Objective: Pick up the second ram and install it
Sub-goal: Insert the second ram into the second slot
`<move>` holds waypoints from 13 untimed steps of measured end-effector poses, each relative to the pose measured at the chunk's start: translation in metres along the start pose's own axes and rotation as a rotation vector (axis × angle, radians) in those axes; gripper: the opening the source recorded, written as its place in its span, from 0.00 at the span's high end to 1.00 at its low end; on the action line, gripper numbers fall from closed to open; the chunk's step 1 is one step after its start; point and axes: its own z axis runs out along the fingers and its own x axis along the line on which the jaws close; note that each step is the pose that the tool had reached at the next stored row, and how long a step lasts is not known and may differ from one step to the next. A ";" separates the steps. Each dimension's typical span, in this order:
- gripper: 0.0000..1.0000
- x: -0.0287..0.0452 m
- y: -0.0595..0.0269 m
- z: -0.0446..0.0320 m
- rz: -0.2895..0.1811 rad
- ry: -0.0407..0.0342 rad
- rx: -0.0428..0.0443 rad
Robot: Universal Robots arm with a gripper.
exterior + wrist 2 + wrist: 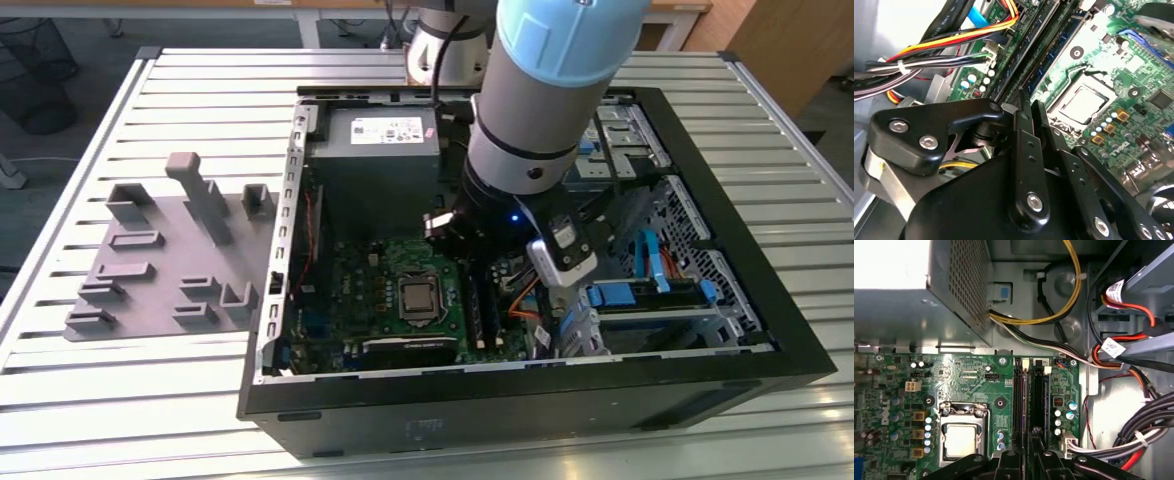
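Second ram (1038, 402): taken to be the thin dark board standing on edge along the long black slots beside the processor socket (961, 440), in line with the gripper; hard to say whether fully seated or just resting in the slot mouth. Gripper (1025, 452): fingers (1021, 135) drawn close with a mere sliver between them, seemingly pinching that board by its upper edge. Held so, probably, to keep the stick upright and parallel to the slot, so that edge meets groove along its whole length. Wrist lowered deep into the open computer case (747, 365), clear of the cable bundle (1149, 435) beside the motherboard (969, 377). Grey holder blocks (160, 260) left well apart on the table (80, 400), outside the case, at the exterior view's left
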 end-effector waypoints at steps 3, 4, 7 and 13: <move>0.79 0.0001 0.0002 -0.0017 0.000 0.0000 -0.0002; 0.79 0.0000 0.0002 -0.0017 0.000 -0.0001 -0.0003; 0.79 0.0001 0.0001 -0.0019 0.000 0.0000 0.0000; 0.78 -0.0001 0.0001 -0.0019 0.000 0.0001 0.0003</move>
